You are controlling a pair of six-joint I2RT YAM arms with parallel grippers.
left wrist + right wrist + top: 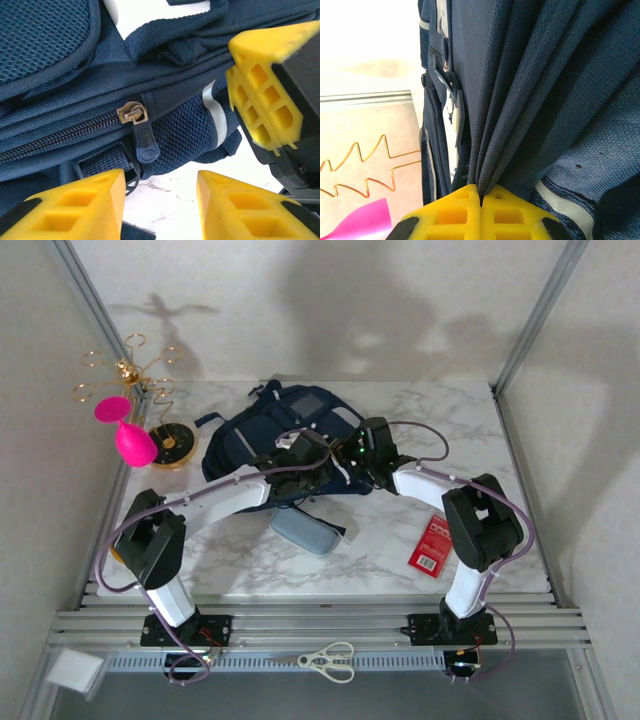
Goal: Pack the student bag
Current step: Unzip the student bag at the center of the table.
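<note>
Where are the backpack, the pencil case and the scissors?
backpack (232, 445), top view, left side fabric
pencil case (303, 530), top view, its middle
scissors (320, 661), top view, near the pivot

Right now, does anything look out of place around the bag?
Yes: the white-handled scissors lie off the marble table, on the metal ledge near the arm bases. The right jaws pinch the navy-blue fabric backpack into tight folds.
</note>
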